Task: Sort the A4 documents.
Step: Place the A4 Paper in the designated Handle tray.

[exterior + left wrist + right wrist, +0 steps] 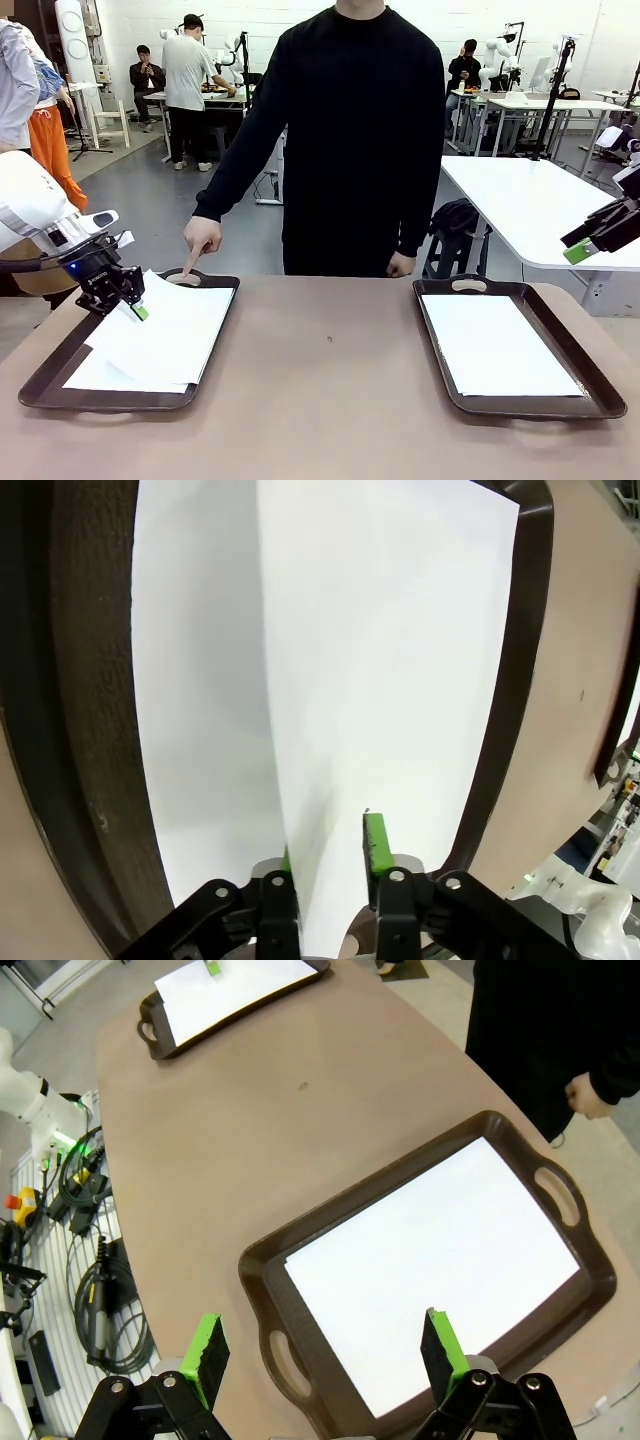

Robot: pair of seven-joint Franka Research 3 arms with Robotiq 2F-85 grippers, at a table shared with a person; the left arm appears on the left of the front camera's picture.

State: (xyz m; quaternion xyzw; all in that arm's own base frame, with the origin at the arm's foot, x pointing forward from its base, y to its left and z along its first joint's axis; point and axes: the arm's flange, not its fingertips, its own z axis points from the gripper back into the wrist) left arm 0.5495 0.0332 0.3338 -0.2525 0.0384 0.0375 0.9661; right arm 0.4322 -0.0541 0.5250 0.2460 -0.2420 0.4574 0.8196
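top A4 sheet (pixel 390 660) | between left pincer (pixel 330 855) fingers | over tray (pixel 520 680)

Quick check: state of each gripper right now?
Left gripper: jaws part open around the raised edge of the top A4 sheet; grip cannot be told.
Right gripper: open, empty.
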